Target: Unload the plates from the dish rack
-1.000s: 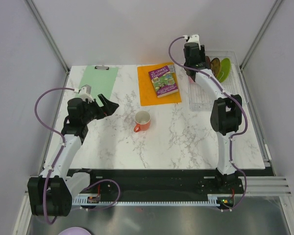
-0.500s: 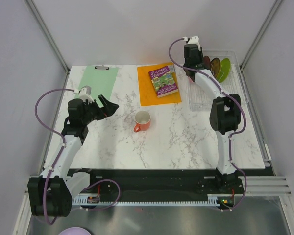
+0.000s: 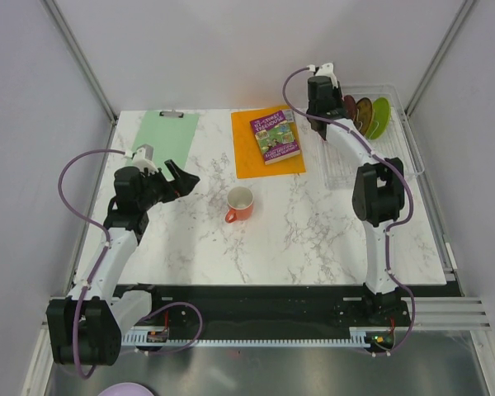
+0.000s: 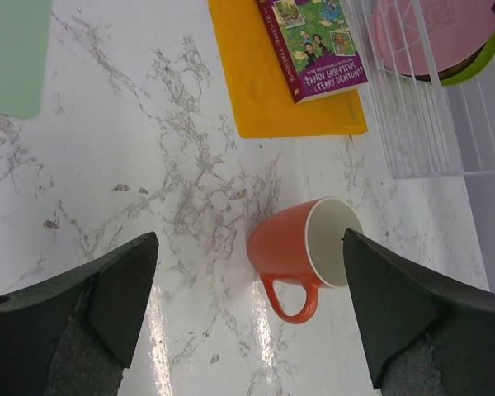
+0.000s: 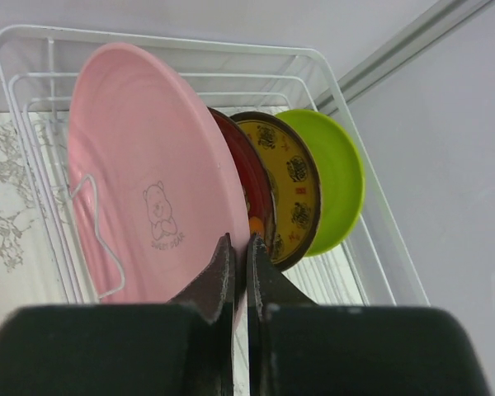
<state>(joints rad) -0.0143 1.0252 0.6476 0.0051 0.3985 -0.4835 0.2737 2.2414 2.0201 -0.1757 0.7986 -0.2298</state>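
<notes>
The right end effector [image 5: 239, 247] is clamped on the lower rim of the pink plate [image 5: 140, 181], one finger on its face and the other slipped between it and the dark red plate [image 5: 252, 194] just behind. The brown-and-yellow plate [image 5: 293, 186] and the lime green plate [image 5: 334, 177] follow in a tight row. All four stand on edge at the far end of the dish rack [image 3: 342, 169], whose thin clear bars rise close on every side.

The pink plate is the largest, plain apart from a small bear outline pressed into its face. The two middle plates carry dark patterns, and the green one is unmarked.

The rack sits at the bench's far right corner. Left of it along the far edge lie an orange mat [image 4: 256, 82] with a purple book [image 4: 313, 41] on top, and a green clipboard [image 3: 167, 136] near the far left corner.

The left end effector [image 4: 247, 239] hangs with jaws spread wide above an orange mug [image 4: 301, 247] standing upright mid-bench.

The bench [image 3: 313, 239] is white with grey marble veining, enclosed by plain pale walls and metal corner posts.
</notes>
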